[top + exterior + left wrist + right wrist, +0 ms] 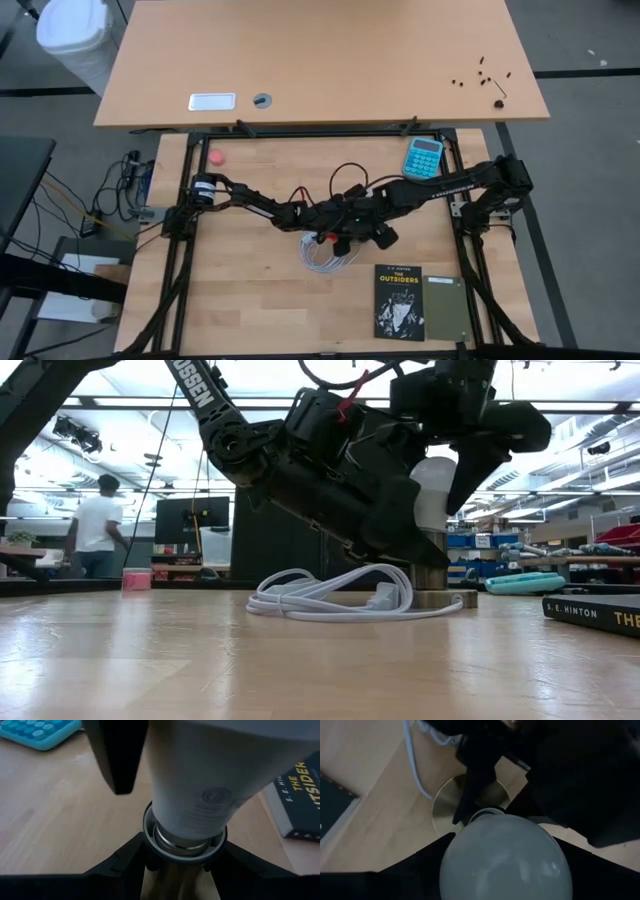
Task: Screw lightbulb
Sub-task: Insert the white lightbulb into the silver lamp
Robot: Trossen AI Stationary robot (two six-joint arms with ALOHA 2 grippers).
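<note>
So the small white pear-shaped lightbulb [200, 795] is standing upright, its greyish metal screw base down inside the round silvery socket [150, 832], right beside the coiled white cable [330, 600].

We find both arms reaching inward to meet at the centre of the high frame. The left arm enters from the left edge; its gripper [400, 555] is angled down, jaws closed in around the socket neck. The right arm extends from the right edge; its gripper [455, 470] points down from above, jaws still partly open around the lightbulb [432, 490].
</note>
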